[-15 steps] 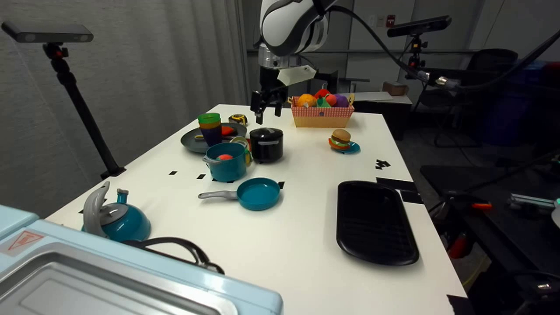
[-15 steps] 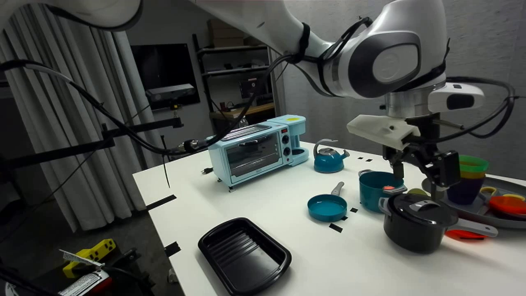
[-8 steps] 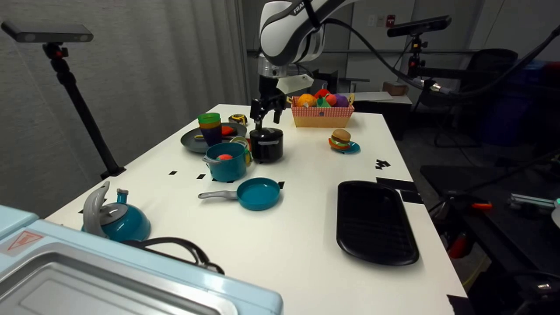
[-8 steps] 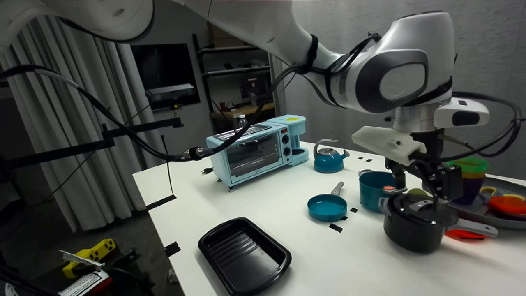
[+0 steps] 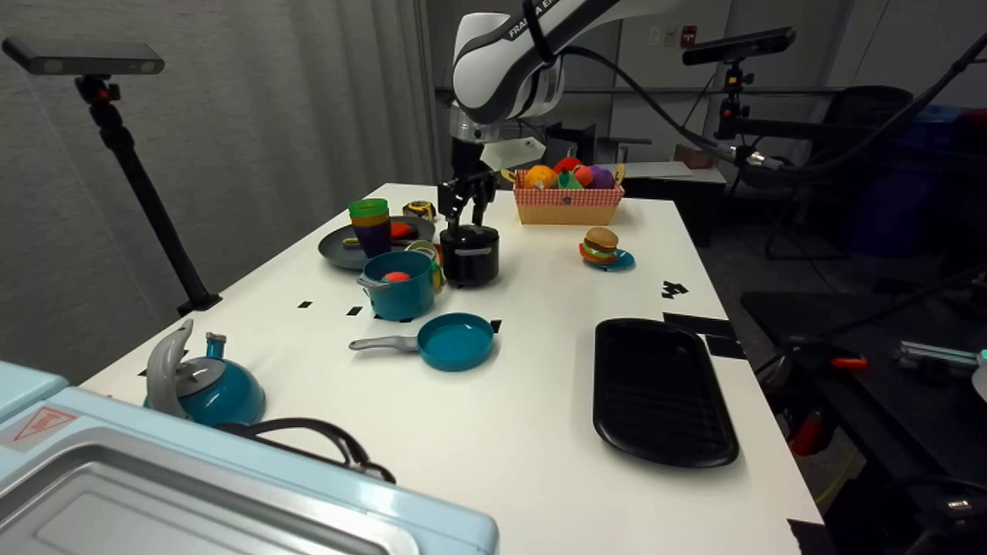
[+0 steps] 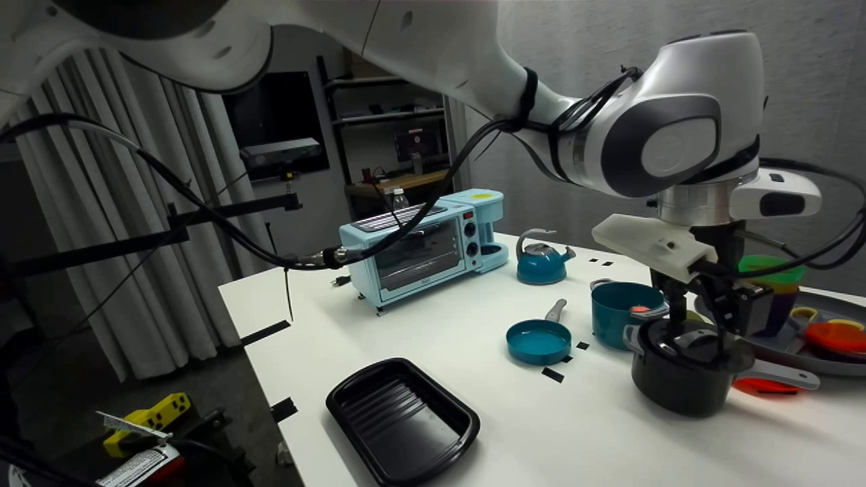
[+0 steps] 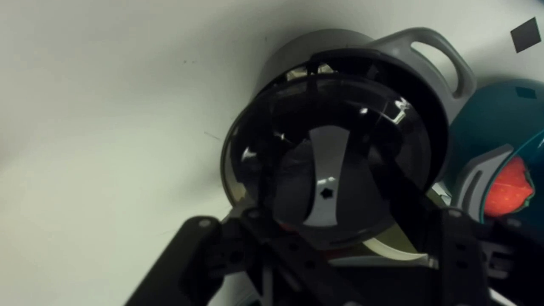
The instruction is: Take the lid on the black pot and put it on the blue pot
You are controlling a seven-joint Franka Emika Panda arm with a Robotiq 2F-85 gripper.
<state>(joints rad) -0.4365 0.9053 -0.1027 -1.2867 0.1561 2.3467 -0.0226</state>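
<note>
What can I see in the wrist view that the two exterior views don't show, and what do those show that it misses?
Only the wrist view shows the small dark star on the grey handle of the lid.

Only the exterior views, both of them, show the kettle and the black tray.

All share the black pot with the lid on top, the blue pot with a red-orange item inside, and the open gripper.

Looks like a robotics lab, to judge by the jointed arm point(image 6: 636, 145) with cables point(image 6: 334, 257) strapped along it, stand-mounted cameras point(image 5: 85, 58), tape marks point(image 6: 265, 333) on the white bench point(image 6: 514, 419), and a grey curtain point(image 5: 254, 131) alongside
</note>
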